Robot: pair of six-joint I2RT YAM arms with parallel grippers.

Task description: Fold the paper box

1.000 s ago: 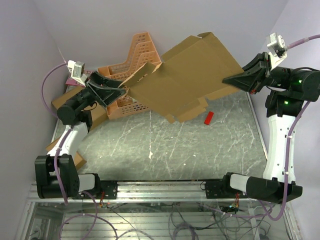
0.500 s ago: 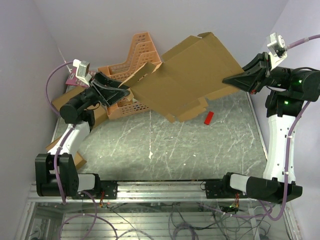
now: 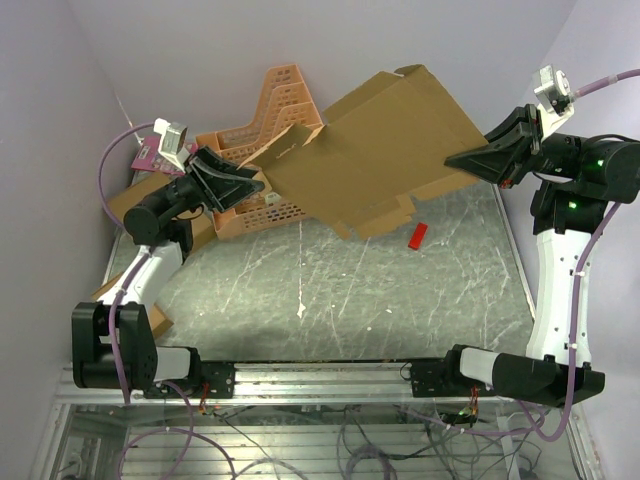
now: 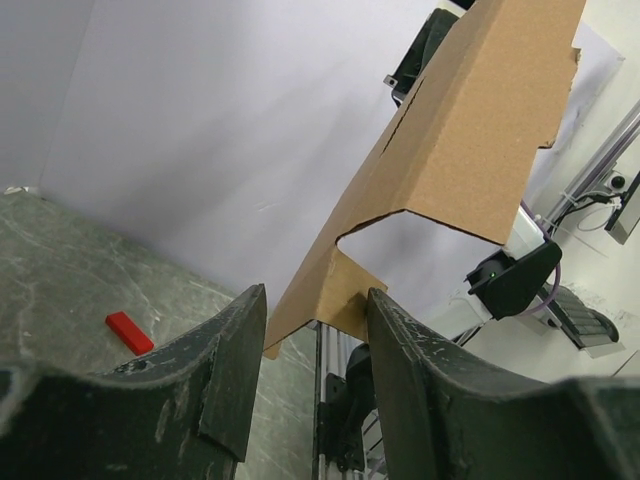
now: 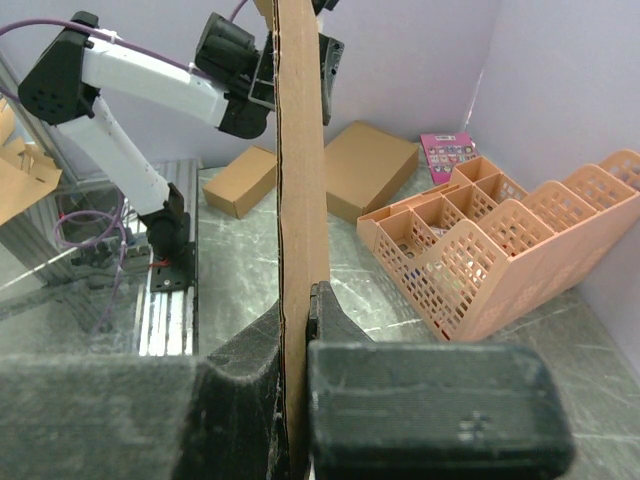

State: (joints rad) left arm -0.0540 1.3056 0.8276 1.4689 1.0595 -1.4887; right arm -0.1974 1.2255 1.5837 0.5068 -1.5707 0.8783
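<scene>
The plain brown die-cut cardboard paper box [image 3: 375, 150] hangs tilted above the grey stone-patterned table [image 3: 350, 290], its right edge in the right gripper [image 3: 455, 160] and its left corner between the left gripper [image 3: 258, 183] fingers. The orange lattice plastic organizer [image 3: 270, 110] stands behind its left end. A small red block [image 3: 418, 236] lies on the table below its front edge. A flat brown cardboard box [image 3: 125, 200] lies far left.

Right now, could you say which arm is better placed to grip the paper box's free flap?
Left: the left gripper is open at that flap; the right gripper clamps the paper box at its opposite edge.
</scene>
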